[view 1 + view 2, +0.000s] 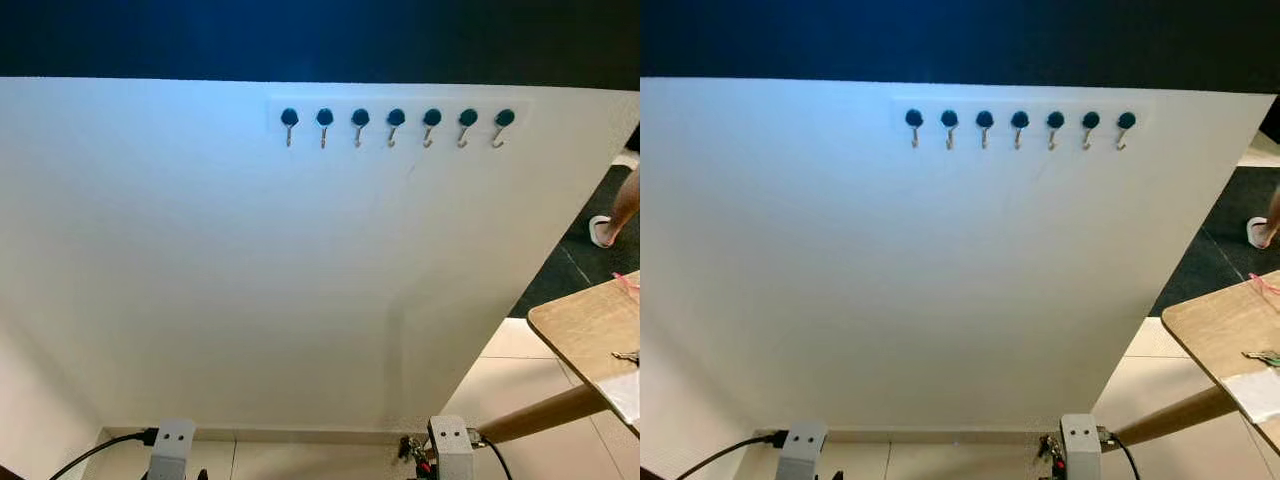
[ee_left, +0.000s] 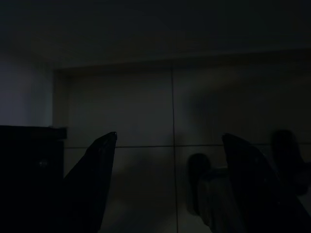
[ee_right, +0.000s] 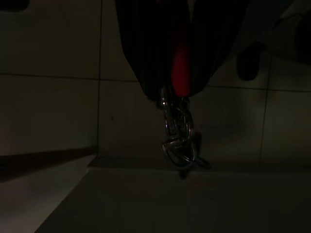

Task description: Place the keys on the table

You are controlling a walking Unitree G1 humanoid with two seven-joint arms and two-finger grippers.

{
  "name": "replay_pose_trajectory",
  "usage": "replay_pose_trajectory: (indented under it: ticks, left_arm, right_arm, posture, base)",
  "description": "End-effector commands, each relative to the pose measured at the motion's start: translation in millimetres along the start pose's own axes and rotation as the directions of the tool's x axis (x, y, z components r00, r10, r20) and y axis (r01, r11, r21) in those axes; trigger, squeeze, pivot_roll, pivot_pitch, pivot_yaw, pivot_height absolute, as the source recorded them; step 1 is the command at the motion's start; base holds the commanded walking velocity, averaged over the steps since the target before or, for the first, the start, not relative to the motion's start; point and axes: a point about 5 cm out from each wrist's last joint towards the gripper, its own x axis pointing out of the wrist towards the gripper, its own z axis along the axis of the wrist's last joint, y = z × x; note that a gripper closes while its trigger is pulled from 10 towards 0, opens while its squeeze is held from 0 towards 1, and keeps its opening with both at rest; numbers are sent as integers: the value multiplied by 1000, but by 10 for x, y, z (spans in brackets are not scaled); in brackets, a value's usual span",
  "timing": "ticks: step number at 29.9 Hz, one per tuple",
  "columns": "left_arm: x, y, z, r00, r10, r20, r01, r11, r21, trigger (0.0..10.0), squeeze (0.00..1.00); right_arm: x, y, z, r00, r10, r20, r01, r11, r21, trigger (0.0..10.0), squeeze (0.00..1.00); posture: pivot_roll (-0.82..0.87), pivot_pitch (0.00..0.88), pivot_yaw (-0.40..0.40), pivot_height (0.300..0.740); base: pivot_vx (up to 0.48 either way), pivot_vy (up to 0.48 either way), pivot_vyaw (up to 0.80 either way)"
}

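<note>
The right gripper (image 3: 177, 92) hangs low beside the robot, its fingers clamped on a red tag from which the keys (image 3: 179, 138) dangle over the tiled floor (image 3: 53, 107). The left gripper (image 2: 167, 145) hangs idle, fingers spread apart. Ahead stands a white wall (image 1: 250, 270) with a row of seven bare hooks (image 1: 396, 124). The wooden table (image 1: 585, 330) stands to the right, well apart from the keys.

Left gripper (image 2: 167, 160) agape, right gripper (image 3: 167, 92) clamped.
</note>
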Motion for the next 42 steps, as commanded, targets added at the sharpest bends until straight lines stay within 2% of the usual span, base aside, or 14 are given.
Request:
replay_pose_trajectory:
  ticks: [1,12,17,21,24,25,26,27,28,29,30,36,41,42]
  left_arm:
    - [-5,-42,-29,1000,-13,-9,13,1000,1,10000,0]
    - [-6,-44,-42,1000,-19,-9,19,1000,18,10000,0]
    - [25,-29,55,1000,-15,18,14,1000,23,10000,0]
    - [49,5,146,999,6,45,-6,1000,13,10000,0]
    - [45,-1,113,1000,5,22,-5,1000,-2,10000,0]
    - [34,7,79,1000,0,12,-1,999,48,10000,0]
    - [34,7,79,1000,0,12,-1,999,48,10000,0]
    - [21,4,45,1000,-8,6,8,997,70,10000,0]
    - [2,-26,3,1000,-8,12,8,999,31,10000,0]
    - [2,-26,3,1000,-8,12,8,999,31,10000,0]
    - [-13,-12,-25,999,29,17,-28,999,-40,10000,0]
    - [-35,9,-63,998,51,21,-49,995,-84,10000,0]
    - [-41,40,-86,997,76,7,-75,988,-138,10000,0]
    - [-28,45,-66,997,83,0,-82,979,-189,10000,0]
  right_arm:
    - [-3,-11,9,1000,3,10,-3,1000,-9,10000,0]
    - [4,43,26,999,28,27,-27,999,-31,10000,0]
    - [24,75,98,998,44,54,-42,998,-36,10000,0]
    - [41,48,190,995,32,91,-32,999,2,10000,0]
    - [35,28,178,996,13,92,-16,999,30,10000,0]
    - [22,8,143,995,-25,92,19,998,67,10000,0]
    - [22,8,143,995,-25,92,19,998,67,10000,0]
    - [9,-13,111,993,-71,92,59,989,132,10000,0]
    - [-24,-31,53,993,-60,99,48,991,123,10000,0]
    - [-24,-31,53,993,-60,99,48,991,123,10000,0]
    - [-50,-54,11,993,-60,103,47,991,124,10000,0]
    - [-63,-69,0,993,-35,109,24,995,99,10000,0]
    - [-14,-7,103,993,21,118,-31,996,86,10000,0]
    - [14,39,151,992,55,112,-63,995,73,10000,0]
  posture:
    - [17,0,-8,740]
    - [14,0,0,740]
    - [7,0,-2,740]
    - [3,0,-14,740]
    - [-12,29,-19,740]
    - [-12,80,12,740]
    - [-12,80,12,740]
    - [-7,89,12,740]
    - [-7,113,-30,740]
    - [-7,113,-30,740]
    - [-1,78,-37,740]
    - [-11,43,-32,740]
    - [-17,27,-15,740]
    - [-15,26,-10,740]
  base:
    - [0,0,0]
    - [0,0,0]
    - [0,0,0]
    - [0,0,0]
    - [0,0,0]
    - [0,0,0]
    - [0,0,0]
    - [0,0,0]
    - [0,0,0]
    - [0,0,0]
    - [0,0,0]
    - [0,0,0]
    - [0,0,0]
    - [0,0,0]
